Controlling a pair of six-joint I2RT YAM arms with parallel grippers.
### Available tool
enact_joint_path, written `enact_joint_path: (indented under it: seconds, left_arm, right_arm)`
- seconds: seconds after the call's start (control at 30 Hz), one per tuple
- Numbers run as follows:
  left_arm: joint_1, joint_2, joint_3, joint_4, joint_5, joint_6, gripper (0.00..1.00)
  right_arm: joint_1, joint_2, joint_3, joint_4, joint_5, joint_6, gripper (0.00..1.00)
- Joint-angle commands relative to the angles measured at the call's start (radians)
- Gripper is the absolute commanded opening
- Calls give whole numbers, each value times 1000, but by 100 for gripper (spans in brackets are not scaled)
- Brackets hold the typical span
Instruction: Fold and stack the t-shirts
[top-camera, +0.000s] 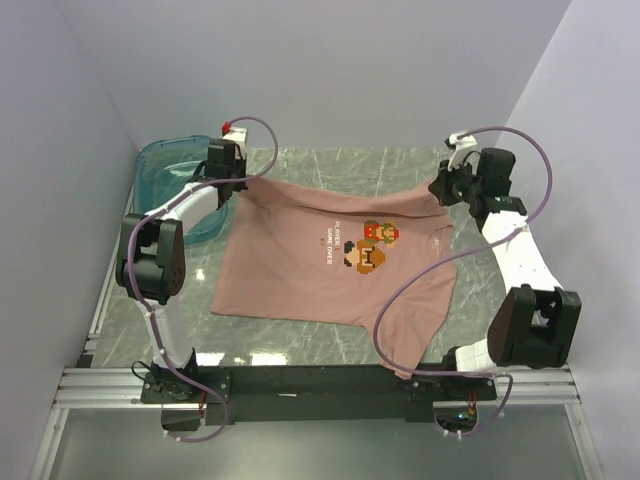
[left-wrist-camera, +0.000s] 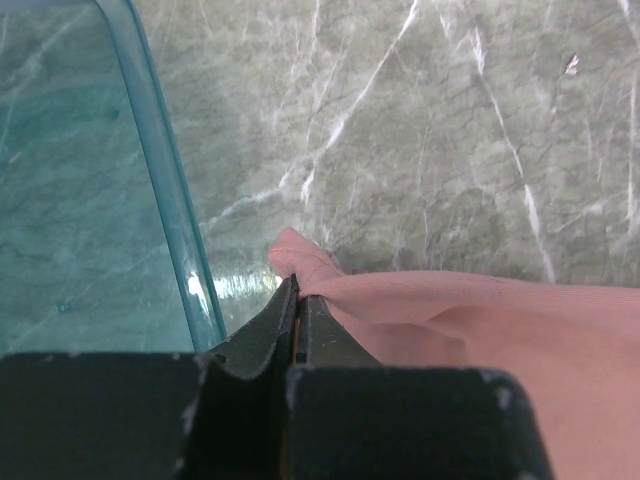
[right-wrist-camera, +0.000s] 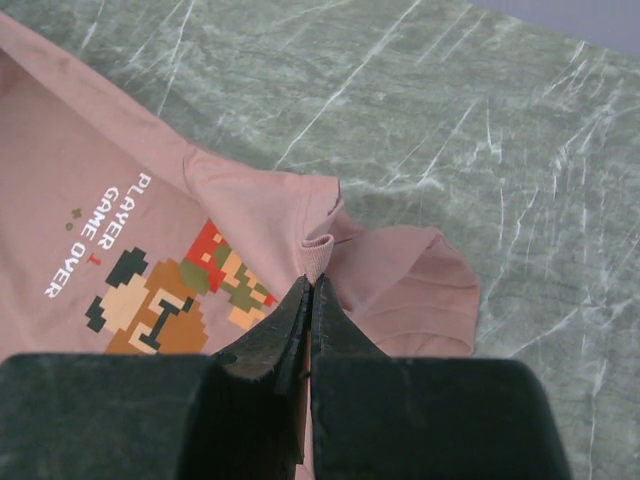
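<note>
One dusty-pink t-shirt (top-camera: 310, 265) with a pixel-figure print and white lettering lies spread on the marble table, its far edge lifted and stretched between both arms. My left gripper (top-camera: 236, 178) is shut on the shirt's far left corner; in the left wrist view the pink cloth (left-wrist-camera: 480, 330) comes out from between the shut fingertips of that gripper (left-wrist-camera: 299, 285). My right gripper (top-camera: 440, 190) is shut on the shirt near its far sleeve at the far right, its tips (right-wrist-camera: 309, 282) pinching the cloth. A sleeve (top-camera: 415, 320) hangs toward the near edge.
A teal see-through plastic tub (top-camera: 165, 165) stands at the far left, right beside the left gripper; its rim (left-wrist-camera: 165, 180) runs just left of the fingers. Bare marble (top-camera: 330, 165) lies beyond the shirt. Walls close in left and right.
</note>
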Motion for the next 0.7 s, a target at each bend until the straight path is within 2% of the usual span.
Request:
enact_joint_path:
  seconds: [0.0,0.47,0.67]
  left_arm:
    - [3,-39,-28,44,8,7,0]
    - [-9,-164,-233,159,15,-1,0]
    - [-9,-186,-269,165,18,2,1]
  right_arm:
    - [-11,-79,-33,39,-19,-2,0]
    - [-31,-162,-148,36,-9,-8,0]
    - [-31,-184,-173,24,-33,-8,0]
